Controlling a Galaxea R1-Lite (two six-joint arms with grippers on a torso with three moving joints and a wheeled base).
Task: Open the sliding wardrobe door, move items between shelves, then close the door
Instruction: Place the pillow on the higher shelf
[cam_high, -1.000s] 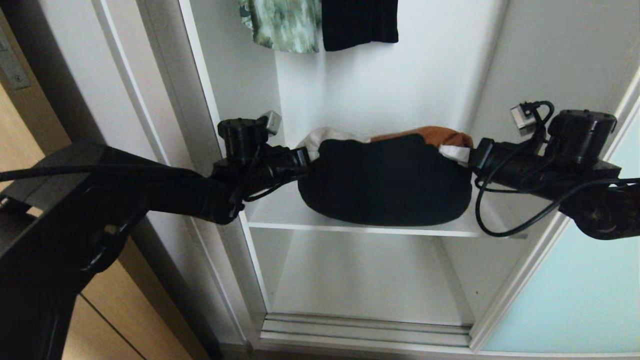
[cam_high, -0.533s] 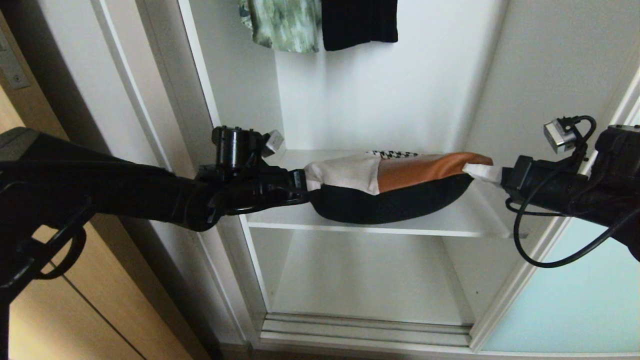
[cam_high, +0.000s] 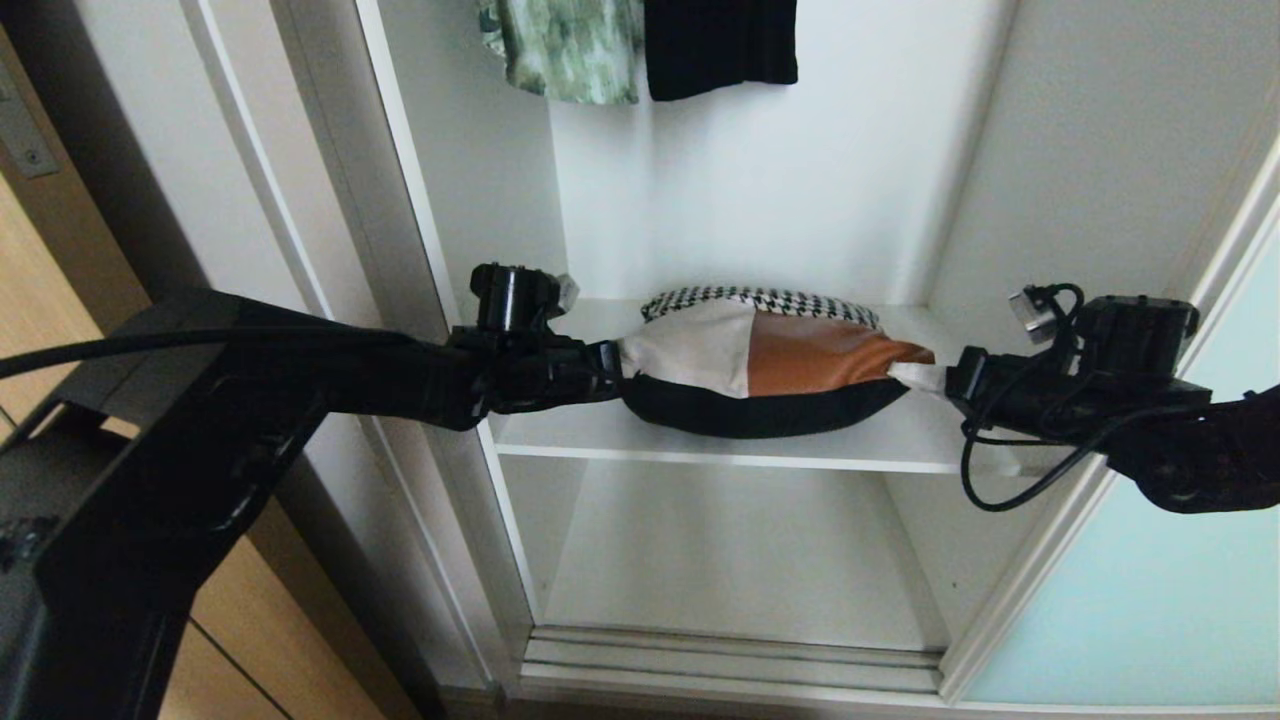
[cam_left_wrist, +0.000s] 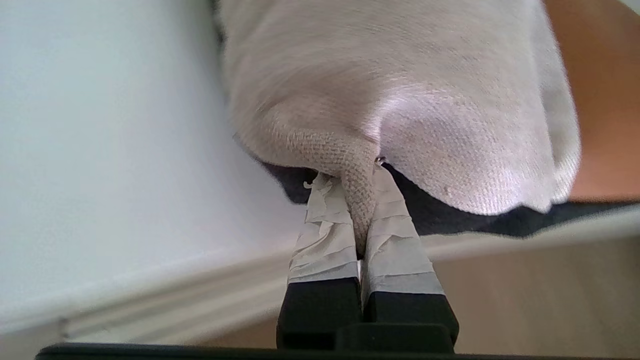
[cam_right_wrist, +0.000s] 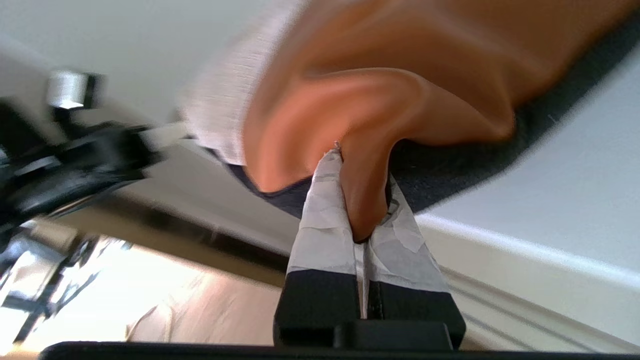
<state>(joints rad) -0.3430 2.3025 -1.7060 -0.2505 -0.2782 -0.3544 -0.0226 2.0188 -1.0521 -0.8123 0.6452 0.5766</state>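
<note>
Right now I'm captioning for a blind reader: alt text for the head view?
Both pincers, left pincer and right pincer, pinch opposite corners of a cushion over a white shelf in the open wardrobe.

Home bedroom or dressing area: built-in white wardrobe with matt white shelves (cam_high: 720, 450) at frame centre, a frosted aqua sliding wardrobe door (cam_high: 1150, 600) pushed to the lower right. Hanging clothes at top centre, a green patterned garment (cam_high: 565, 50) beside a black garment (cam_high: 720, 45). Tan wooden door (cam_high: 40, 290) with metal latch plate (cam_high: 20, 130) at far left, ridged floor track (cam_high: 730, 665) along the bottom.
</note>
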